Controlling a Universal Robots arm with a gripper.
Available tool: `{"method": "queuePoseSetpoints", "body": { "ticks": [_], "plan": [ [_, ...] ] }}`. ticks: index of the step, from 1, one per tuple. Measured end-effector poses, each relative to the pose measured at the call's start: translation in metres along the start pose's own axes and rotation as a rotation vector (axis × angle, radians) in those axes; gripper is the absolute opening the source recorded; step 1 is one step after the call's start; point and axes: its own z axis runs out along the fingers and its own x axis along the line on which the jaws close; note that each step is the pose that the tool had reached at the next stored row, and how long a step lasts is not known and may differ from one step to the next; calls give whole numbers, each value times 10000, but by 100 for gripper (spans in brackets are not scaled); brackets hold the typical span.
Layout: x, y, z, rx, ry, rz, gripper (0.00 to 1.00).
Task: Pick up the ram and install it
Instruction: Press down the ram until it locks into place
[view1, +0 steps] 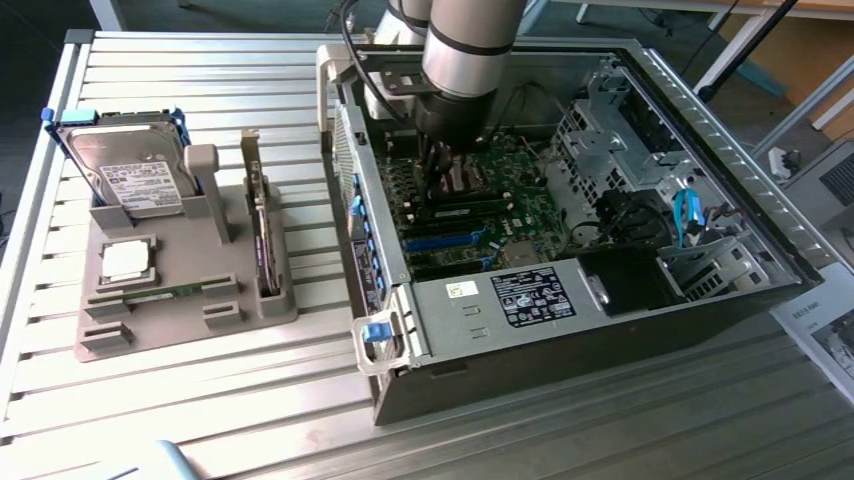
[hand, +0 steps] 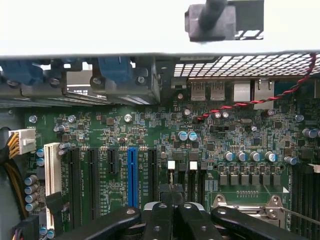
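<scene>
Slatted table; wrist view alone reveals jaws closed over motherboard.

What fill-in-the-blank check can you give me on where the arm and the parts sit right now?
1. The gripper is over the motherboard inside the open computer ____.
2. Its jaws are ____.
3. A green ram stick lies on the grey tray outside the computer, near the square silver ____.
4. In the wrist view, among the black expansion slots, one long slot is coloured ____.
Missing words: case; shut; processor; blue.
</scene>
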Motion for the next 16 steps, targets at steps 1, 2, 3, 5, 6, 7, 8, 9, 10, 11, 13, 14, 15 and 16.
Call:
{"method": "queuePoseSetpoints", "body": {
  "ticks": [1, 2, 3, 5, 6, 7, 8, 9, 10, 11, 13, 14, 15, 16],
  "plan": [
    [1, 1, 2, -1, 0, 0, 11],
    [0, 2, 11, 0, 0, -2, 11],
    [0, 2, 15, 0, 1, -1, 11],
    [-1, 4, 26, 3, 1, 0, 11],
    [-1, 5, 33, 4, 2, 0, 11],
    [-1, 5, 36, 4, 3, 0, 11],
    [-1, 5, 36, 3, 3, 0, 11],
    [-1, 5, 37, 4, 2, -1, 11],
    [-1, 5, 38, 5, 1, 0, 11],
    [-2, 5, 40, 7, -1, 0, 11],
    [-2, 5, 50, 18, -1, 1, 11],
    [-2, 5, 56, 23, 0, 1, 11],
    [-2, 5, 64, 29, 1, 1, 11],
    [-2, 5, 68, 31, 2, 1, 11]
  ]
}}
